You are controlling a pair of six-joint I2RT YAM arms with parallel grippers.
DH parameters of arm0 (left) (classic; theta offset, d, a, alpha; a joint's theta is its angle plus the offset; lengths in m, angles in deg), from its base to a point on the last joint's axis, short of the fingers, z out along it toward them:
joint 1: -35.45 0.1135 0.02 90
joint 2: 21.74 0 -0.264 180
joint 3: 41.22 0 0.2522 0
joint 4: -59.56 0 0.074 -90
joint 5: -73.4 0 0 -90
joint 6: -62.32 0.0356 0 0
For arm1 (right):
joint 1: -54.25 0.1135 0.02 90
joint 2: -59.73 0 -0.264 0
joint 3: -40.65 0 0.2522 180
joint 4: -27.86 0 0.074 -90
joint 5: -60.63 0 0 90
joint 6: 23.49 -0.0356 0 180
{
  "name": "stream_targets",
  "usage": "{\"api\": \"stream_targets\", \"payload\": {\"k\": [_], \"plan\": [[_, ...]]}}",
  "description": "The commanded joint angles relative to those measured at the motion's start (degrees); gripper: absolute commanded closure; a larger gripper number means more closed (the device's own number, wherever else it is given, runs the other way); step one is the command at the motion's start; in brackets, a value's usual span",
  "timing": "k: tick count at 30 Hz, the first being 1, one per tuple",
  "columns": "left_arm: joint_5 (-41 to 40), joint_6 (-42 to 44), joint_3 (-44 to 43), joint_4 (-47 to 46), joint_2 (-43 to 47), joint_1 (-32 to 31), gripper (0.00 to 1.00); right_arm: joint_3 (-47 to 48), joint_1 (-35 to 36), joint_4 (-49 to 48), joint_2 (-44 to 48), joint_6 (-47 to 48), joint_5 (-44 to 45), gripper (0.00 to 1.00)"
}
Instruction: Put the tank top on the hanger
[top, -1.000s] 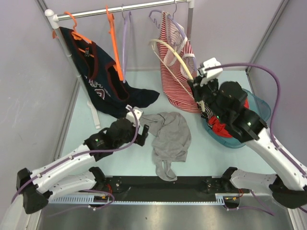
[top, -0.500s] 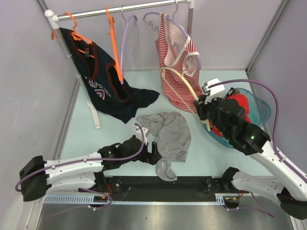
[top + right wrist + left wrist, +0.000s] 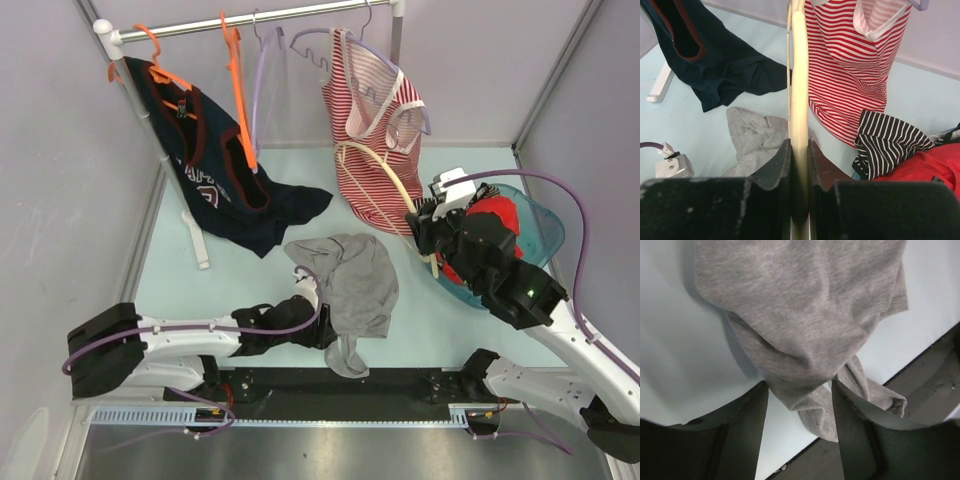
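On the pale worktop [image 3: 170, 290], the tank top [image 3: 362, 285] is seen lying crumpled near the front edge, between the two arms. The hanger [image 3: 798, 85] is held off the worktop, near a hanging striped top [image 3: 375, 120], and is pinched tight between the right fingers [image 3: 776, 172]. The left fingers [image 3: 746, 427] are about half open and closing, and a bunched fold of the tank top is found between their tips.
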Motion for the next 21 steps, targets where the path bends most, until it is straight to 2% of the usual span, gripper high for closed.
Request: {"api": "stream_targets", "payload": {"k": [1,5,6,8,9,14,18,21], "plan": [[-3.9,-0.5,-2.6,-3.8,-1.9,-0.4,0.46,0.2,0.4,-4.3,2.1,-1.0,1.9,1.0],[-7.3,-1.1,-5.1,-0.2,-5.6,-0.5,0.59,0.0,0.4,-3.6,2.8,-1.4,2.4,1.0],[-7.6,-1.1,-5.4,0.1,-6.7,-0.4,0.71,0.0,0.3,-3.5,3.1,-1.4,2.5,1.0],[-8.5,-0.4,-6.2,0.2,-6.9,-0.4,0.85,-0.1,0.4,-3.2,3.5,-1.3,2.8,1.0],[-9.1,0.1,-6.5,0.1,-6.3,-0.2,0.98,-0.1,0.3,-3.1,3.8,-1.3,3.0,1.0],[-10.6,9.7,-14.9,5.7,-4.2,5.2,1.0,-0.2,0.4,-2.3,4.7,-1.7,3.5,1.0],[-8.0,18.1,-21.4,6.9,-3.6,14.2,1.0,-0.3,0.3,-1.5,5.4,-2.1,3.7,1.0],[-3.4,22.8,-26.2,6.9,-7.5,20.4,1.0,-0.7,0.3,-1.0,5.9,-2.4,3.6,1.0]]}}
